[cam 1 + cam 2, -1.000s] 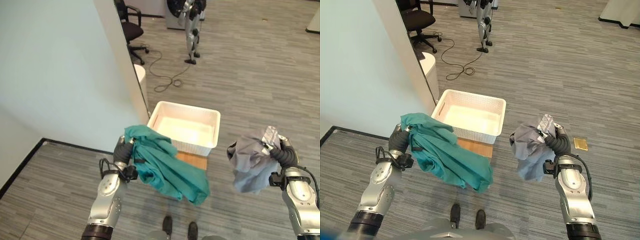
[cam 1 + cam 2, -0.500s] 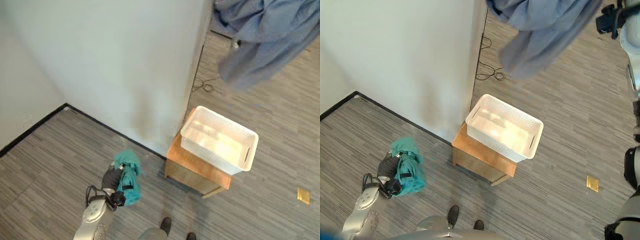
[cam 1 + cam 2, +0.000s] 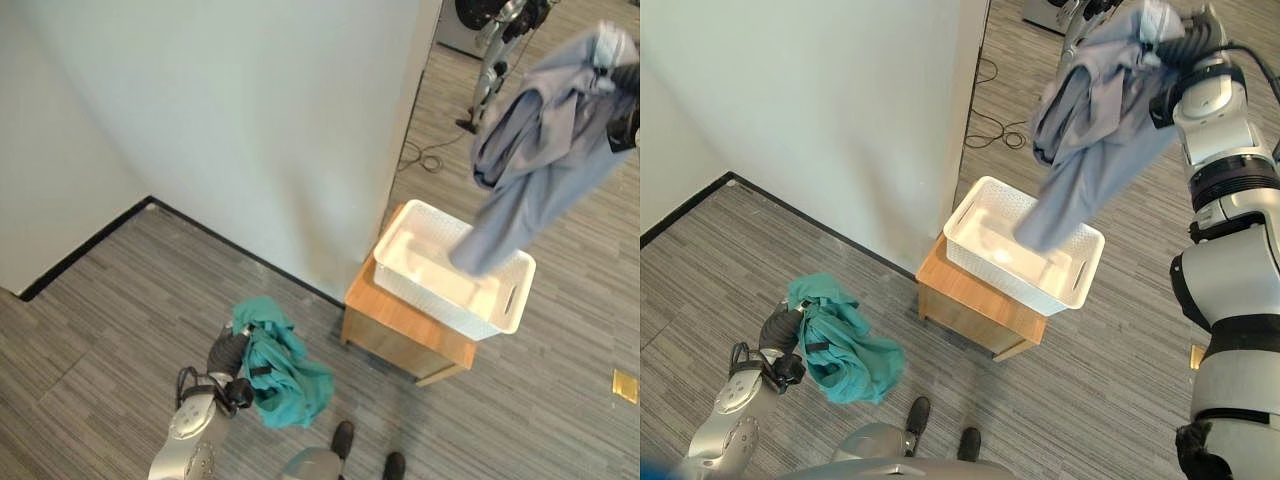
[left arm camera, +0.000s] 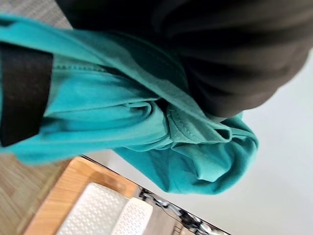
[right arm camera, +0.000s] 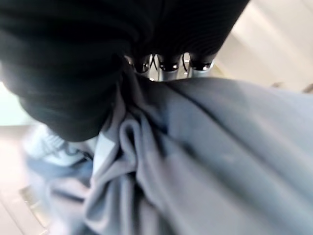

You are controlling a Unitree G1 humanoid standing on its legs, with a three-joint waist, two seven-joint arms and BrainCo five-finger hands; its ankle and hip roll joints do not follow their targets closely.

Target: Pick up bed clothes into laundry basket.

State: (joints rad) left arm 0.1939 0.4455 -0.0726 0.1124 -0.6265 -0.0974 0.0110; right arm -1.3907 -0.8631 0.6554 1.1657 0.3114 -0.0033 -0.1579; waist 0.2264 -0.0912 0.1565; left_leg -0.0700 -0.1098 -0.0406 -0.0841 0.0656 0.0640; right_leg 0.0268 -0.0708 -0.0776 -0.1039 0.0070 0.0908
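White plastic laundry basket (image 3: 1072, 282) sits on a low wooden stand (image 3: 960, 300) beside the corner of a pale wall (image 3: 840, 110), its long axis running from about 10 o'clock to 4 o'clock in the right eye view. Its floor looks bare apart from the tail of a grey-blue garment (image 3: 1095, 130), which dangles over the middle of the basket; whether that tip touches the bottom or hangs just above it is hard to say from here.

Grey-blue cloth hangs from the right hand (image 3: 1185, 45), raised high at about 1 o'clock from the basket, fingers clenched around a bunched top of the fabric; the right wrist view shows the silver fingers (image 5: 168, 66) buried in folds of the grey-blue garment. The garment's long axis slants down from the hand toward 7 o'clock, the narrow end lowest.

Teal garment (image 3: 840, 340) is grasped by the left hand (image 3: 780, 335), held low at about 8 o'clock from the basket and well apart from it. It droops in a short clump toward 5 o'clock over the grey plank floor (image 3: 740, 250). In the left wrist view the teal cloth wraps around the dark cover, with the basket and stand visible past it.
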